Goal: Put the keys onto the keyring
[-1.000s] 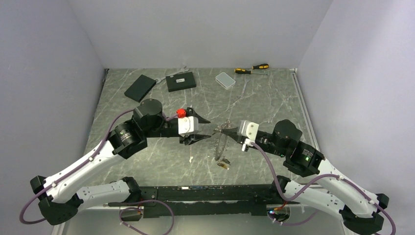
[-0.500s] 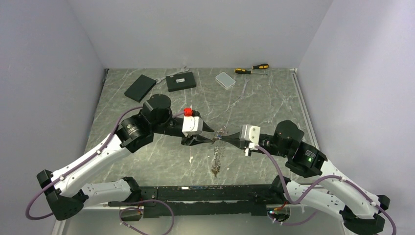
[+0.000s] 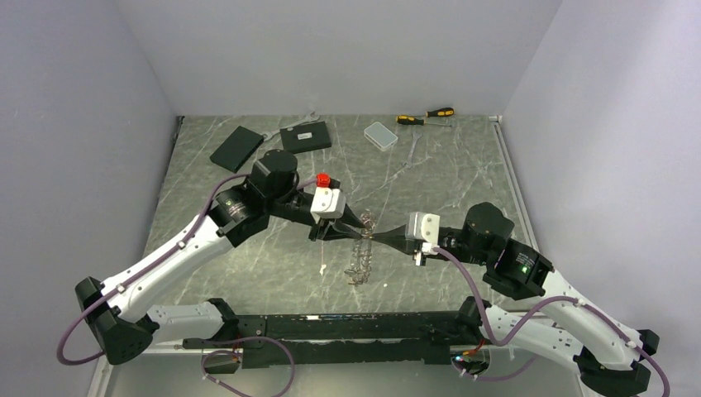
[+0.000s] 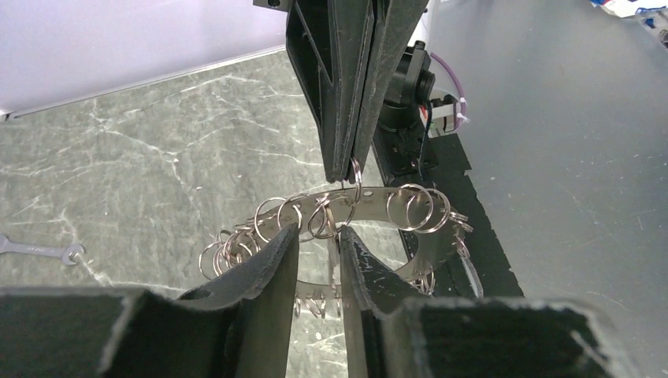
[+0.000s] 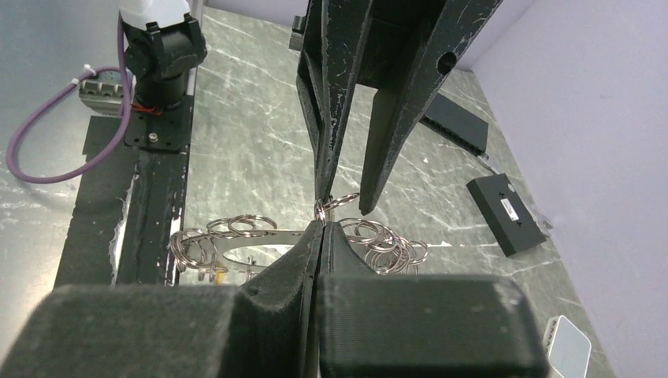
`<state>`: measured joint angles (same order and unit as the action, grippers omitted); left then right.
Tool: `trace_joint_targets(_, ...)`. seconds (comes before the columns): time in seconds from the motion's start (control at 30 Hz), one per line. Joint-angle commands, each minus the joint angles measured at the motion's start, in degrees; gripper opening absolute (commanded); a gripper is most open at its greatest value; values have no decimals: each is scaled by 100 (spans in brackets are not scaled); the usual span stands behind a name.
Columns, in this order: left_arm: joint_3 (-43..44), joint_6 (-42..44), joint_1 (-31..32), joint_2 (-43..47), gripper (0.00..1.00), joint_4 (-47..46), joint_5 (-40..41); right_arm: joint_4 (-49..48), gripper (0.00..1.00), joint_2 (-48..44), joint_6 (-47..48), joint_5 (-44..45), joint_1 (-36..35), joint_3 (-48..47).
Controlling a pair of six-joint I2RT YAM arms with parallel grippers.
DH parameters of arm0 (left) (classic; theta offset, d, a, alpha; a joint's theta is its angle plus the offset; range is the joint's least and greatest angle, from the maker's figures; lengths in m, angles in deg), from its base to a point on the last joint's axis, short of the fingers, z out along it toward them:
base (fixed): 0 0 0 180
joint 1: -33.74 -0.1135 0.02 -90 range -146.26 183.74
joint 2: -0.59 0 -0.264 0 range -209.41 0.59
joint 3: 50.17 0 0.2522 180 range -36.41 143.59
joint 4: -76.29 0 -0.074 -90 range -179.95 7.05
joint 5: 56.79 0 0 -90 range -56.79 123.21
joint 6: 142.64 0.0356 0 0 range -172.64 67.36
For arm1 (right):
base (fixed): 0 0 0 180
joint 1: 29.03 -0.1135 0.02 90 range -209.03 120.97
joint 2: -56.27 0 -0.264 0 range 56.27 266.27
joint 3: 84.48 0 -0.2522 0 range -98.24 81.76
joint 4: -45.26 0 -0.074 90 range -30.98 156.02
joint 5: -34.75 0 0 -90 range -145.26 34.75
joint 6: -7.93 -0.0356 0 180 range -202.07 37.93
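Keyring (image 3: 359,256), a metal band strung with small split rings, hangs pinched in the right fingers (image 5: 287,264), which are pressed together. The left fingers (image 4: 272,260), a narrow gap apart, straddle one ring opposite. Screwdrivers (image 3: 426,116) lie at the table's (image 3: 455,182) far edge.

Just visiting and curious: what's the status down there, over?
Right gripper shut on keyring. Left gripper slightly open, jaws straddling it. It dangles between them. Nothing in the way; keys not made out.
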<state>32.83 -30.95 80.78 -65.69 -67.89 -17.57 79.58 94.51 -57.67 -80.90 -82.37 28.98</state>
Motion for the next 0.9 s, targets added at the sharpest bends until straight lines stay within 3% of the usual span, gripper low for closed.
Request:
trace_joint_targets(0.0,292,28,-20,-63,29,-83,-495,-274,0,-71,24,-68,8,-322)
trace_joint_targets(0.43,348,146,-20,-127,27,37,-1003,-223,0,-10,81,-72,8,-369)
trace_joint_targets(0.87,426,298,-20,-254,1,304,-1039,-298,0,0,86,-80,6,-377)
